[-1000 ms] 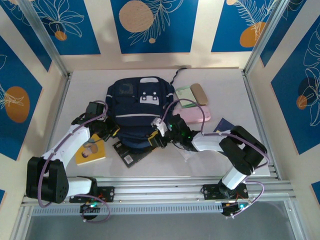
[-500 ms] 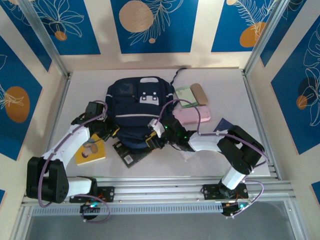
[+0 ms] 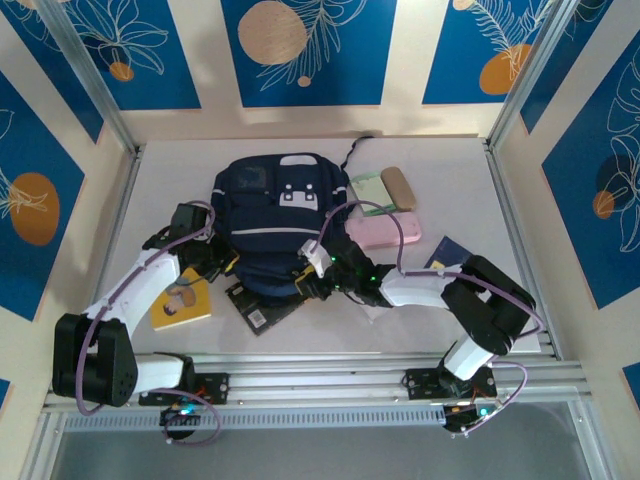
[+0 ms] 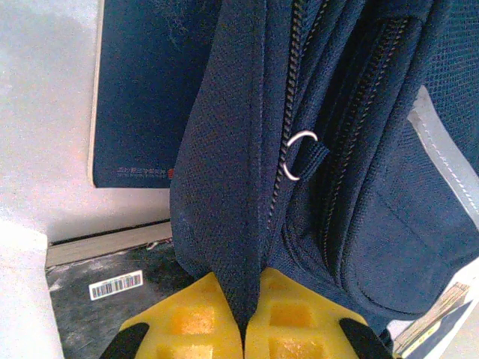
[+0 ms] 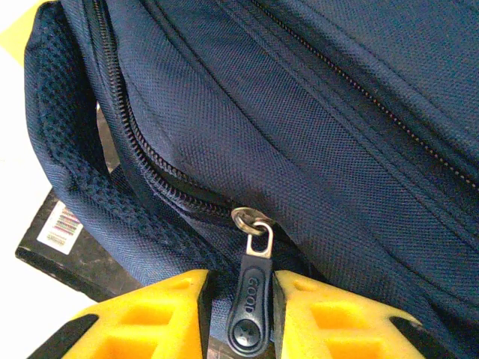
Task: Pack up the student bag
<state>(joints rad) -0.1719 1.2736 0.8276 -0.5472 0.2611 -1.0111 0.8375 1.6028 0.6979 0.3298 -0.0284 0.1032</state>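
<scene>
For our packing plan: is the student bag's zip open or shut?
Shut where visible: on the student bag, zip teeth mesh left of the slider; beyond it, cannot tell.

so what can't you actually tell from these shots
Contents of the student bag: fabric hides them, every view.
Title of the black book: top view, bag covers most.
Cover of the yellow book: top view, left arm crosses it.
</scene>
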